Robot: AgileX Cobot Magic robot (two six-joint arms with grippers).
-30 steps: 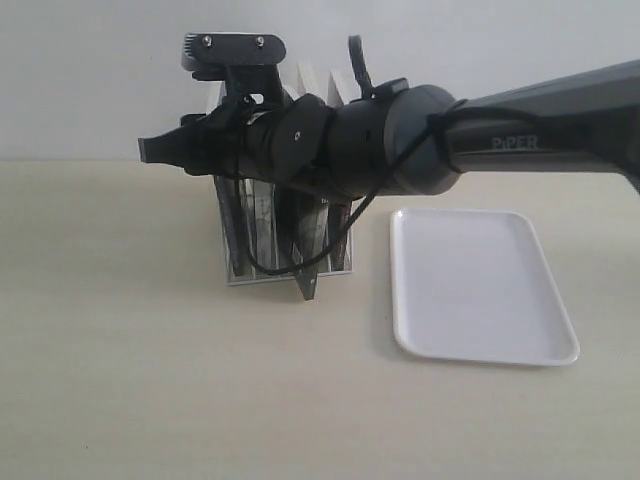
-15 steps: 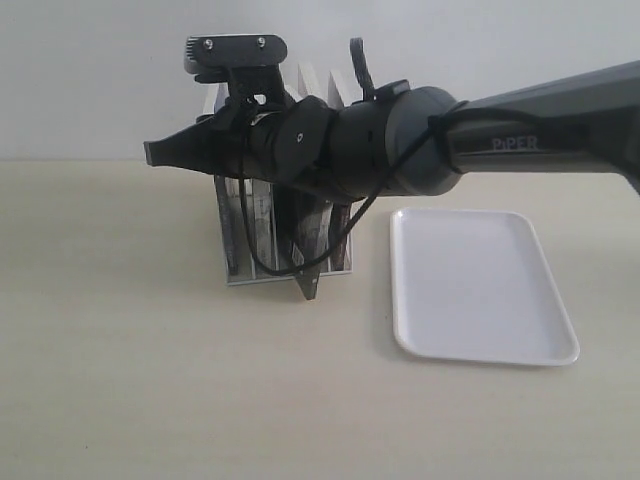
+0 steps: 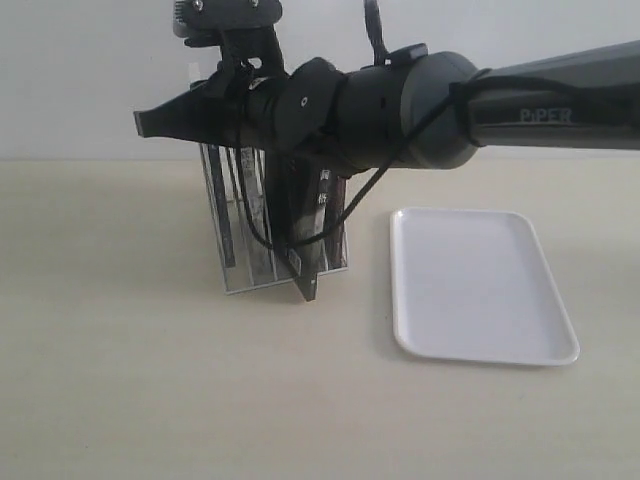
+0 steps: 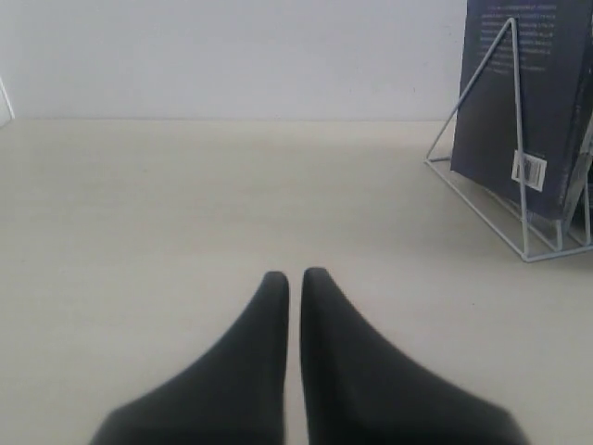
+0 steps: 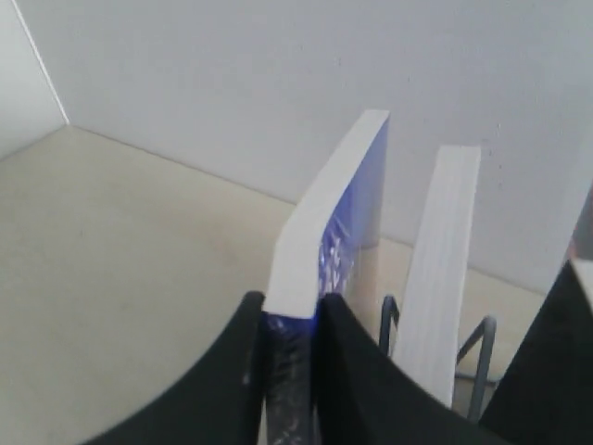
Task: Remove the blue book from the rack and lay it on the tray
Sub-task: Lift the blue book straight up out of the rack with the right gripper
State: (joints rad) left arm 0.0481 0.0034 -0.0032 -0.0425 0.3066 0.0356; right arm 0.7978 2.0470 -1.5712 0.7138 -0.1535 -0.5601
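Here, the right gripper [image 5: 292, 313] pinches the blue book [image 5: 350, 218]; lift straight up so the rack [image 5: 483, 366] beneath isn't dragged.

"PiPER" in pale letters, on right arm [image 3: 560, 110]

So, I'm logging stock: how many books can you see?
4, it seems: the blue book gripped by the right hand, and three other books standing in the rack. The arm may hide more.

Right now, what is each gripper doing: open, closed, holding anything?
Left gripper: closed, nothing in it.
Right gripper: closed on the blue book.
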